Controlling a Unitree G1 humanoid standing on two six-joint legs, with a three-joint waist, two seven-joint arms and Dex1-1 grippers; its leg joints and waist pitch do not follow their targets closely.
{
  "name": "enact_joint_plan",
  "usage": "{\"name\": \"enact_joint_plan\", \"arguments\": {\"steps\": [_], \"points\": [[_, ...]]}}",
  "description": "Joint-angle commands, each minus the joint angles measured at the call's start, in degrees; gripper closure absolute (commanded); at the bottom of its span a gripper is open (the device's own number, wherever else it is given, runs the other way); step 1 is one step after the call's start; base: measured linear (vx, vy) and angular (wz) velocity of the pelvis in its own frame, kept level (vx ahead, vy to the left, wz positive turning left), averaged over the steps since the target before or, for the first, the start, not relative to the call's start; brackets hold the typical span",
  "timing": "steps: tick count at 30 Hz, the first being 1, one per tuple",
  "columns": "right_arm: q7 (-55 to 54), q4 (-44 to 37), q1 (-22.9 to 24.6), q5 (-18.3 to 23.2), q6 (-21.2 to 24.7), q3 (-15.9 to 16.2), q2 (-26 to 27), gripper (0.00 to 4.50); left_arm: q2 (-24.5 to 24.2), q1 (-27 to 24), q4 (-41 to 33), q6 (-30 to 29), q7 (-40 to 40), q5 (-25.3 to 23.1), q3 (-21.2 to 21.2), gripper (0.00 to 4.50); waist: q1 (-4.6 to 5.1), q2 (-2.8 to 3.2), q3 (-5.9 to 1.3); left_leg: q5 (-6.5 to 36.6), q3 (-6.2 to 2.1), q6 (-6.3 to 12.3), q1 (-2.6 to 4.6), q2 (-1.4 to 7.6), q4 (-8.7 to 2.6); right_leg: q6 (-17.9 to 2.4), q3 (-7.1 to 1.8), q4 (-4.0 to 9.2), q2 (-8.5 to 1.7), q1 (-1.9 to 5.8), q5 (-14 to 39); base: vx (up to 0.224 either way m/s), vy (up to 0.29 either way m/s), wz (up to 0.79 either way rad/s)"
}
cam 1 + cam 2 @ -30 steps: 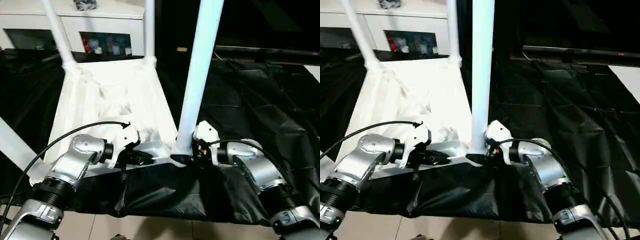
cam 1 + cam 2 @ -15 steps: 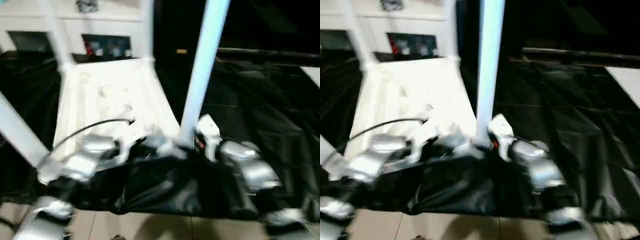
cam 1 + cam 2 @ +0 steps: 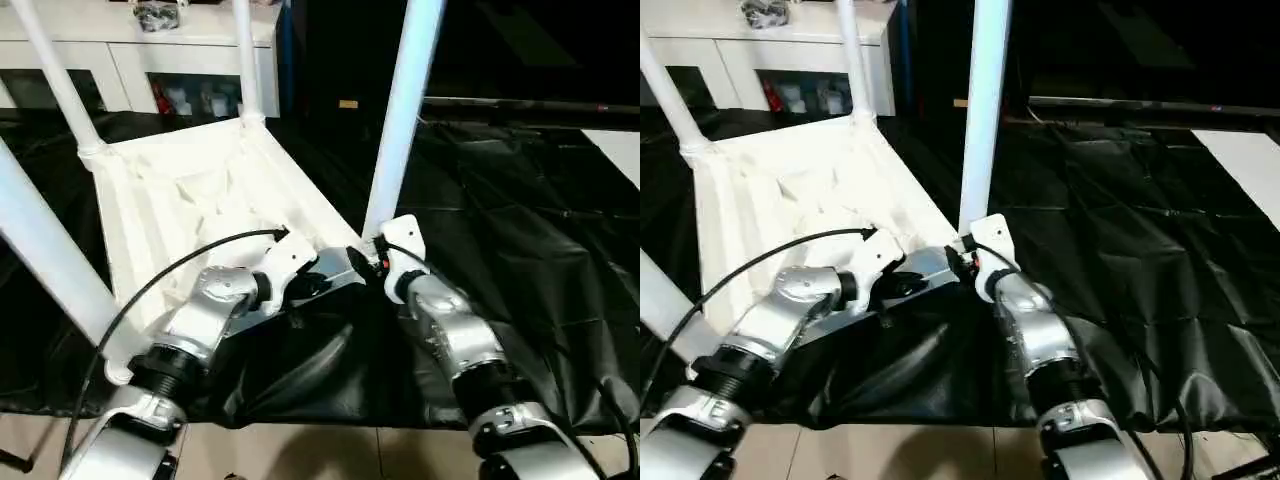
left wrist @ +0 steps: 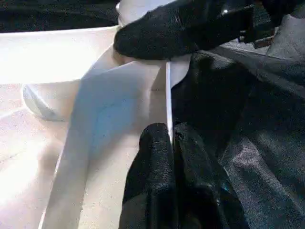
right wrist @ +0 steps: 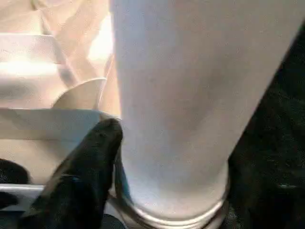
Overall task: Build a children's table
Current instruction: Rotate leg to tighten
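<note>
**Seating the near leg square in its socket**

The children's table (image 3: 190,195) lies upside down on black sheeting (image 3: 520,230) spread over a work table, ribbed underside up, with four white legs rising from its corners. The largest thing to get right is the table's own stillness: if the top slides on the slick sheeting while I turn a leg, the turn is wasted.

So my left hand (image 4: 167,143) is the anchor. Its two fingers are pinched narrowly on the thin raised rim (image 4: 167,102) along the near edge, one finger on either side of it. I should keep that pinch firm and low, pulling toward me only enough to counter the turn.

My right hand (image 3: 372,262) is at the foot of the near right leg (image 3: 400,110), right where the leg enters its corner socket. One black finger (image 5: 83,176) lies against the tube just above the collar (image 5: 176,214); I cannot tell how wide this hand stands. As I judge it, the leg looks nearly seated. I should grip the tube and turn it about its axis to screw it in, not push it sideways, and watch the collar for an even seam all round.
</note>
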State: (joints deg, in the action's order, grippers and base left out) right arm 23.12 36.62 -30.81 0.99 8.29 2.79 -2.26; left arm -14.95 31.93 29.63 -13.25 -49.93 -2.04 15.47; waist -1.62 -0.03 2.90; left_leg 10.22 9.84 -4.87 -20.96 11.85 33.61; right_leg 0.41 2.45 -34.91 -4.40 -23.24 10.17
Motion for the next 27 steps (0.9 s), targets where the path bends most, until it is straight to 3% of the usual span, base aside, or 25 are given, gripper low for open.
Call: {"name": "enact_joint_plan", "arguments": {"steps": [1,4,6,8,11,16,19,21,22,27], "points": [[5.6,-1.1,0.3,1.5,-0.3,4.7,1.3,0.91,0.8,0.1,-1.2,1.7,-2.9,1.0,2.4,4.50,-0.24,-0.10,-3.41,17.2,-0.14,0.02,0.18,0.69,-4.40,-9.5,-1.90,5.07,-2.84,2.12,20.1,0.000,0.000,0.00],[9.8,-2.2,0.7,0.2,-1.6,6.5,-2.4,0.64,-1.9,-0.8,-2.1,3.0,-7.1,1.9,1.7,4.50,-0.39,0.06,-3.63,14.4,-0.01,0.59,-0.05,0.71,-4.21,-11.4,-1.83,4.45,-2.79,2.56,14.4,0.000,0.000,0.00],[11.8,-2.7,0.9,0.0,-2.0,6.9,-3.5,0.54,-2.8,-1.1,-2.5,3.7,-9.0,2.4,1.7,4.50,-0.49,0.18,-3.66,13.5,0.14,0.95,0.23,0.76,-4.06,-12.4,-1.90,4.31,-2.70,2.41,12.2,0.000,0.000,0.00],[20.3,-5.7,2.1,1.5,-2.1,7.8,-6.9,0.54,-4.9,-1.6,-3.5,4.2,-13.8,3.8,1.8,4.50,-0.62,0.01,-3.80,12.1,0.11,1.67,0.08,0.81,-3.98,-13.4,-1.80,3.76,-2.47,2.93,8.0,0.000,0.000,0.00],[27.2,-8.6,3.1,3.3,-1.2,8.4,-9.4,0.54,-6.4,-1.6,-3.9,4.3,-16.7,4.4,2.1,4.50,-0.73,0.02,-3.72,11.6,0.34,2.72,0.30,1.00,-3.88,-14.8,-1.89,3.50,-2.48,2.68,5.4,0.000,0.000,0.00],[35.2,-11.5,4.1,6.0,-0.4,10.3,-12.8,0.87,-9.1,-1.2,-4.3,4.3,-23.1,5.6,2.9,4.50,-1.33,-0.06,-3.55,12.7,0.42,2.45,0.46,1.02,-3.95,-14.4,-1.98,3.75,-2.68,2.83,9.2,0.000,0.000,0.00],[36.9,-12.4,4.5,6.4,0.0,10.9,-13.4,1.29,-9.5,-1.1,-4.2,4.2,-24.0,5.9,2.9,4.50,-1.74,-0.03,-3.46,13.5,0.45,2.07,0.64,1.15,-4.02,-14.0,-2.01,3.87,-2.74,2.55,11.1,0.000,0.000,0.00],[39.6,-13.8,5.1,6.7,0.6,11.7,-14.6,1.35,-10.1,-1.0,-4.3,3.9,-25.7,6.5,3.0,4.50,-1.78,-0.37,-3.35,14.0,0.44,1.65,0.59,1.09,-4.10,-13.6,-1.99,4.05,-2.70,2.58,12.7,0.000,0.000,0.00],[40.1,-14.1,5.2,6.7,0.7,11.9,-14.8,1.43,-10.2,-1.0,-4.4,3.9,-26.0,6.5,3.0,4.50,-1.94,-0.19,-3.37,14.2,0.44,1.51,0.72,1.16,-4.10,-13.3,-2.07,4.07,-2.82,2.40,13.5,0.000,0.000,0.00],[43.5,-15.3,6.1,5.6,0.2,13.5,-16.4,1.78,-11.1,-1.4,-4.6,3.9,-27.5,6.7,2.8,4.50,-2.06,-0.41,-3.44,13.0,0.35,1.58,0.46,1.10,-4.07,-13.2,-2.02,3.89,-2.83,2.57,12.5,0.000,0.000,0.00]]}}
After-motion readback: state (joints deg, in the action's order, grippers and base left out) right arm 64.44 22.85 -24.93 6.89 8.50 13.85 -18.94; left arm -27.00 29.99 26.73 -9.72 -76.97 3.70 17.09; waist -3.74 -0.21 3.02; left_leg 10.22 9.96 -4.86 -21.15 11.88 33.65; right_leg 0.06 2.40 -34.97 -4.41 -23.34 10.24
